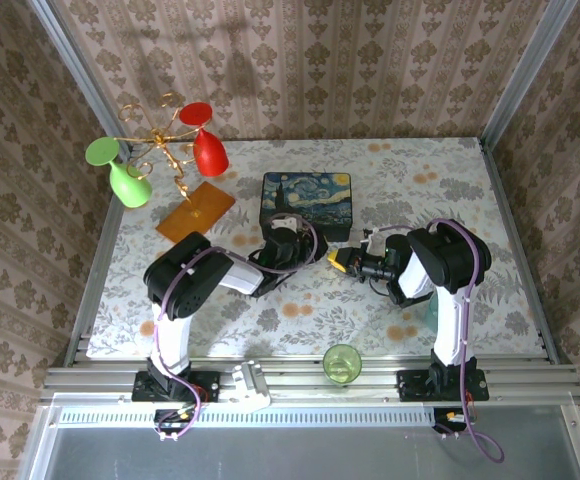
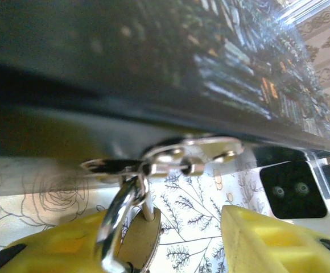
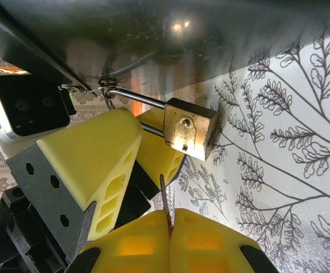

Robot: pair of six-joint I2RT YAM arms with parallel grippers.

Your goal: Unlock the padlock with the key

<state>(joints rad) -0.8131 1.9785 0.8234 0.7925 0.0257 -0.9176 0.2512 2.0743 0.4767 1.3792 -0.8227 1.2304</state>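
Right gripper (image 3: 169,220) pinches the key (image 3: 164,196) just short of the padlock (image 3: 189,135), engraving unreadable, hanging from the clasp (image 2: 210,148) of the painted box (image 1: 307,203); left gripper (image 2: 165,227) sits part-open astride the padlock.

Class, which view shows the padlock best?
The right wrist view: the padlock is sharp, body and shackle clear. The left wrist view cuts off its lower body; from above it is too small to tell.
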